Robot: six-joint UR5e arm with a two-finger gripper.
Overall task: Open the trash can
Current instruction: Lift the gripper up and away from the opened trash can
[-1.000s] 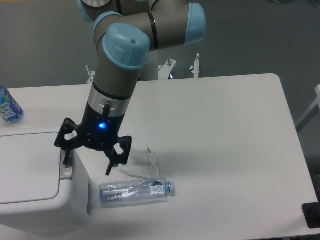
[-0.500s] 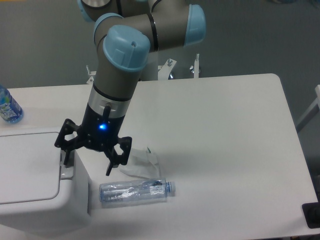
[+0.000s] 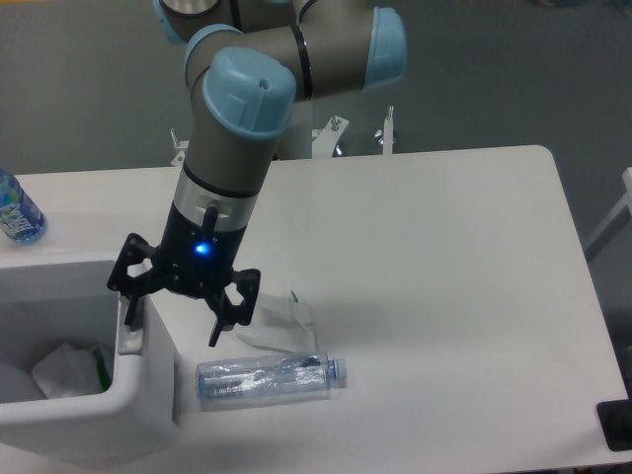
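Observation:
The trash can (image 3: pixel 148 400) is a large white bin at the lower left. Its top stands open, and the lid does not show. Inside I see crumpled white paper (image 3: pixel 61 367) and a bit of green (image 3: pixel 103 367). My gripper (image 3: pixel 170 331) is open and hangs over the bin's right rim. Its left finger (image 3: pixel 127 308) is down on the grey push-button strip (image 3: pixel 131 339). Its right finger (image 3: pixel 219 326) hangs outside the bin above the table. It holds nothing.
A clear plastic bottle (image 3: pixel 267 377) lies on the table just right of the bin. Crumpled clear wrap (image 3: pixel 281 321) lies behind it. A blue-labelled bottle (image 3: pixel 15 212) stands at the far left. A black object (image 3: pixel 614 425) sits at the table's lower right corner.
The flat white lid that covered the bin has sprung open, showing the contents. The gripper and arm have stayed in place.

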